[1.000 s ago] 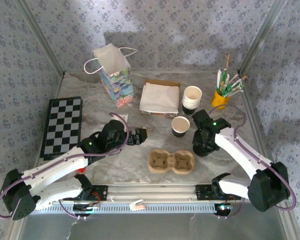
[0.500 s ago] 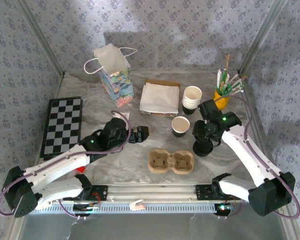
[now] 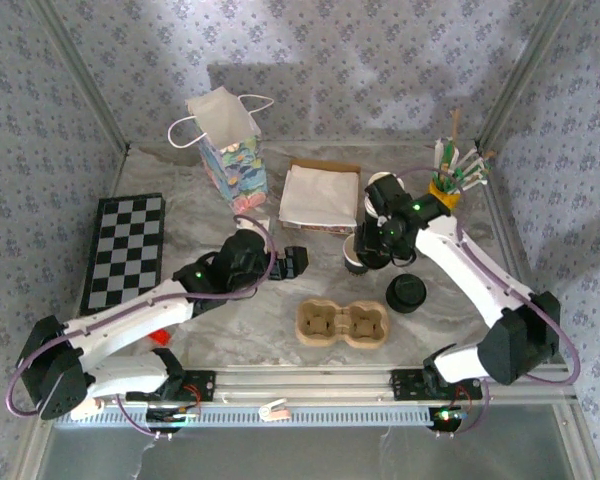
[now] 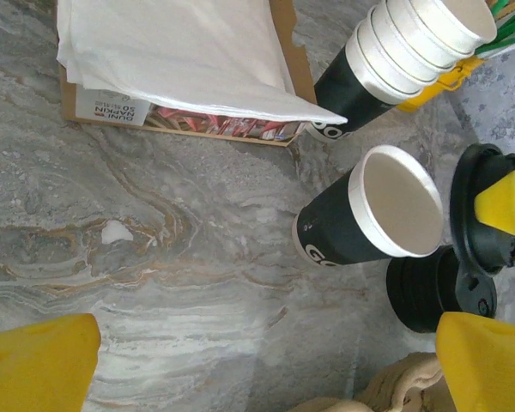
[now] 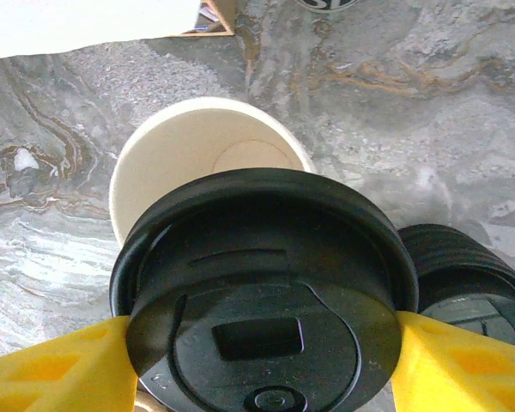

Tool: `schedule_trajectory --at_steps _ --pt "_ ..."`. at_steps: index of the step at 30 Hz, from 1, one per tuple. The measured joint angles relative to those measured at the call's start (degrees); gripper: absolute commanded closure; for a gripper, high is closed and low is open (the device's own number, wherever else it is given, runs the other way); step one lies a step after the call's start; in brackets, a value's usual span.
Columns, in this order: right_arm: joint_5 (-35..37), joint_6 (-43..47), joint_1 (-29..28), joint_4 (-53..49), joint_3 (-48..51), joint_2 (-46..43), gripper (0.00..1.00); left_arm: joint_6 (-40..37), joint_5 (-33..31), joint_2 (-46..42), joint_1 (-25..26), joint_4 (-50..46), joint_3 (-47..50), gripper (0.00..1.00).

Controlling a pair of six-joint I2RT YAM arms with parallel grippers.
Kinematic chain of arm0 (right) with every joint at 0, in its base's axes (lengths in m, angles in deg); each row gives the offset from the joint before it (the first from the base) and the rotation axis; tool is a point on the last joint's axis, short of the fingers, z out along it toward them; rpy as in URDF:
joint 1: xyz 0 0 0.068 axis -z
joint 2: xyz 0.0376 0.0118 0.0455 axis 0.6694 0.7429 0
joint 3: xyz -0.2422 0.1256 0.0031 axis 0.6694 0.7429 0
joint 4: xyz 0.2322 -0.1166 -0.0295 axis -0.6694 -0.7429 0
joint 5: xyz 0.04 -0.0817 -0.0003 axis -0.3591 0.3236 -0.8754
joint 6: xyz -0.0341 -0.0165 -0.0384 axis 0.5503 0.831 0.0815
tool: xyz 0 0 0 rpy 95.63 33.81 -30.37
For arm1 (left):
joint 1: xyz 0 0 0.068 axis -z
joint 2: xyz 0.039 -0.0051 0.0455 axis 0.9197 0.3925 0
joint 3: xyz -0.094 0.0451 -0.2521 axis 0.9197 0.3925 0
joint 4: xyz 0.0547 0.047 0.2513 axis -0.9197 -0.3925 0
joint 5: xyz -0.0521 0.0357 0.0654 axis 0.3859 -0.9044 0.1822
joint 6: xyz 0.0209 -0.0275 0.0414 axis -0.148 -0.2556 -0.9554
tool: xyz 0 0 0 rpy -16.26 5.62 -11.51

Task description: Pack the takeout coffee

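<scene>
- The right gripper (image 5: 257, 360) has its jaws clamped on a black lid (image 5: 262, 257), one yellow finger at each side of the rim.
- The lid hangs partly over the open coffee cup (image 4: 343, 232), not seated on it.
- The cup stands upright on the bench (image 3: 270, 330), behind the pulp tray (image 3: 342, 322) and near the lid stack (image 3: 407, 293).
- The left gripper (image 4: 262, 365) has its jaws wide and holds nothing.

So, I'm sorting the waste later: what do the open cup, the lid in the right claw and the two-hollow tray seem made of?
The open cup: paper, matte dark outside, cream inside, rolled rim. The lid: black plastic, faint sheen, crisp moulded ridges. The tray: probably moulded pulp, tan, rough and dull.
</scene>
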Motion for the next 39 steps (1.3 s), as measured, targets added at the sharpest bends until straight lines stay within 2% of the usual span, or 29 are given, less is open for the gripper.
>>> schedule_trajectory --at_steps 8,27,39 --pt "-1.5 0.9 0.0 0.6 -3.1 6.4 0.30 0.0 -1.4 0.3 0.0 0.2 -0.1 0.00" --pt "-1.5 2.7 0.0 1.0 -5.4 10.7 0.28 0.0 -3.4 0.9 0.0 0.1 -0.1 0.00" --pt "-1.6 3.7 0.0 1.5 -5.4 11.3 0.18 0.0 -3.6 1.8 0.0 0.1 -0.1 0.00"
